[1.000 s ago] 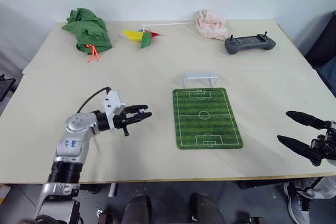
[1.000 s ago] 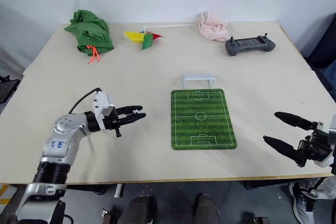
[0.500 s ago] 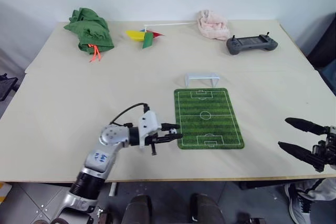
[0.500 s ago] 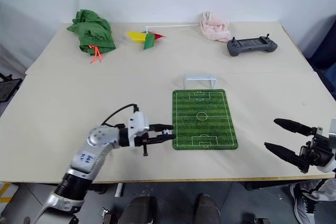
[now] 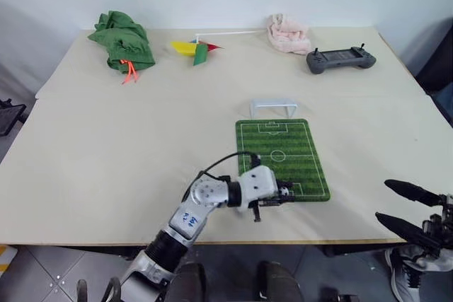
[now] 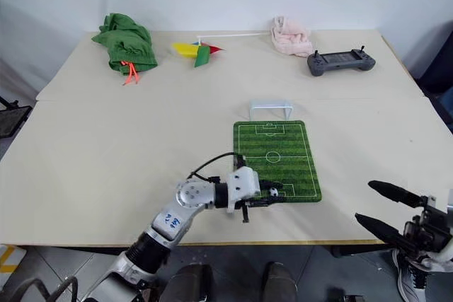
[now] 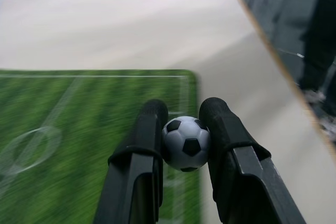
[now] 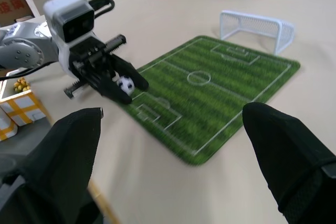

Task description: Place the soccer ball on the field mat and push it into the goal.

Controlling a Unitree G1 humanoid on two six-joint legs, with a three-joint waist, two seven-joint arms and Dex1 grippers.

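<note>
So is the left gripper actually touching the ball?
Touching. In the left wrist view the ball sits pinched between both fingers of the left gripper, with no gap either side, above the mat.

head stereo overhead, wrists near field mat

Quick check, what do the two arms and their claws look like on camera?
Left arm: silver-grey segments with blue scribbled markings, a white wrist block and a looping black cable; its claw has two rounded black fingers. The right claw has long, tapered black fingers.
</note>
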